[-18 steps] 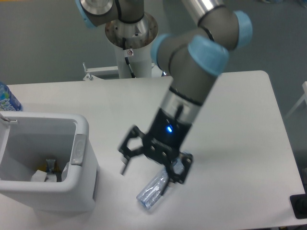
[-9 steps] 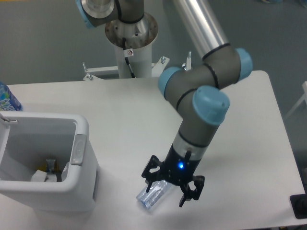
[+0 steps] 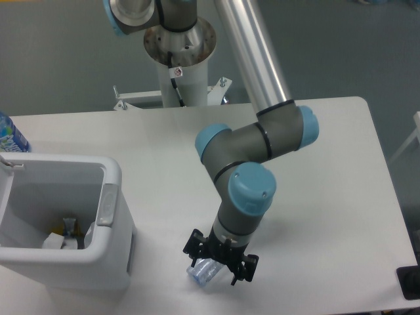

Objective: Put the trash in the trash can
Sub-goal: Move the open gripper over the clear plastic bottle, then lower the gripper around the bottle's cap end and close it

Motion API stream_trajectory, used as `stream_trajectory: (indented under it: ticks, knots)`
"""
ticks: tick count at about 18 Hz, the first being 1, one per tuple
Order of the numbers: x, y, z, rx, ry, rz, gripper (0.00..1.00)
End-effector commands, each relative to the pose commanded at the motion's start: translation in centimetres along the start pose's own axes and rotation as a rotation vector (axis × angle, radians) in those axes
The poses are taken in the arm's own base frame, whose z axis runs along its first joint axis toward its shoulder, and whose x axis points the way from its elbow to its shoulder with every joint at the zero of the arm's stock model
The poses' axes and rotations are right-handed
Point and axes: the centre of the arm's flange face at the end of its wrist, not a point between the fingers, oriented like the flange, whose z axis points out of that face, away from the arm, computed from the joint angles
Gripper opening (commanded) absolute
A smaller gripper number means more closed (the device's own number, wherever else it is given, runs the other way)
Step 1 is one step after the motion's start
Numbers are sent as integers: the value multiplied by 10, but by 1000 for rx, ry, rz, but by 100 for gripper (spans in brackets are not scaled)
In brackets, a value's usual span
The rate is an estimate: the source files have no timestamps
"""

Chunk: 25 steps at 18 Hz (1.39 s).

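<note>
Worktop [image 3: 328, 164]: plain white, no pattern.
Boxy white plastic bin [image 3: 108, 197]: white walls and thick rim; grey latch tab on the side facing the arm; inside, white scraps with a speck of yellow-orange.
Crushed clear plastic bottle [image 3: 203, 272]: transparent with a bluish tint; cap colour cannot be told.
Robot arm [image 3: 246, 151]: silver-grey tubes, dark grey joint housings, light blue end caps.
Black two-finger gripper [image 3: 220, 257]: black throughout.
Labelled bottle at the left edge [image 3: 10, 136]: blue printed label with white marks.
Arm pedestal [image 3: 178, 59]: white column, metallic top ring.
Floor [image 3: 59, 59]: dull grey.
</note>
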Motion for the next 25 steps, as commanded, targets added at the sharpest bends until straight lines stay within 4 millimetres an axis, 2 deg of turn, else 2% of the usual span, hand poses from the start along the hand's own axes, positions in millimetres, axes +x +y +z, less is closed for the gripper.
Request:
stream_trajectory:
  ticks: [5, 18, 23, 25]
  knots:
    - [10, 1, 20, -95, -4, 59, 100]
    - [21, 0, 46, -177, -35, 86, 100]
    - [22, -1, 45, -178, -37, 86, 78]
    - [22, -1, 46, -179, -35, 86, 65]
